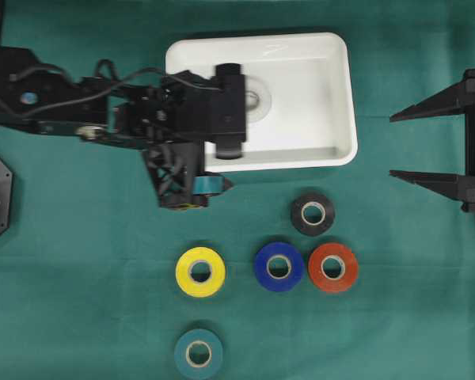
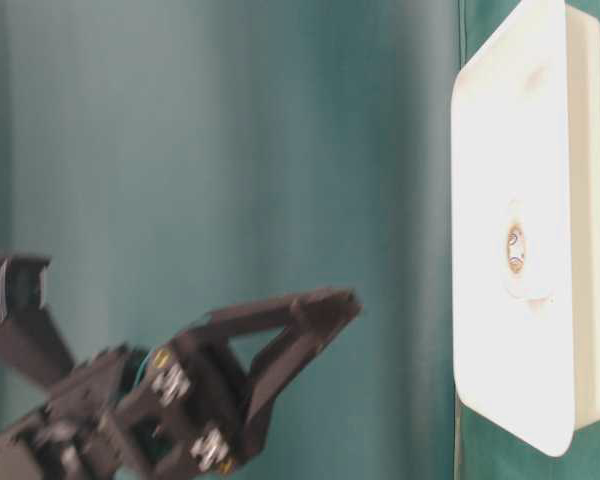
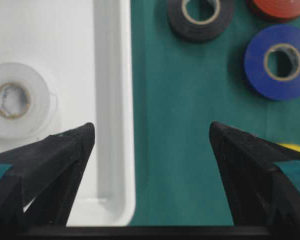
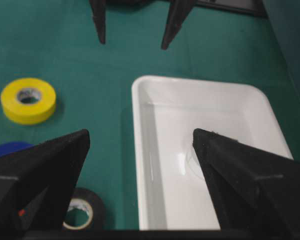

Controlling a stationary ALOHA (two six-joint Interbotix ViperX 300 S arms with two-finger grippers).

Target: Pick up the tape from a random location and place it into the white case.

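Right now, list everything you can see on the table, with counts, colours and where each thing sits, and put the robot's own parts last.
case: one, white, top middle of the cloth.
white tape: one, lying flat inside the case.
black tape: one, just below the case's right end.
blue tape: one, middle of the row below.
red tape: one, right of the blue, close beside it.
yellow tape: one, left of the blue.
teal tape: one, bottom edge, below the yellow.
cloth: one, green, covering the table.
left claw: one, black, open, empty, straddling the case's rim.
right claw: one, black, open, empty, at the right edge.
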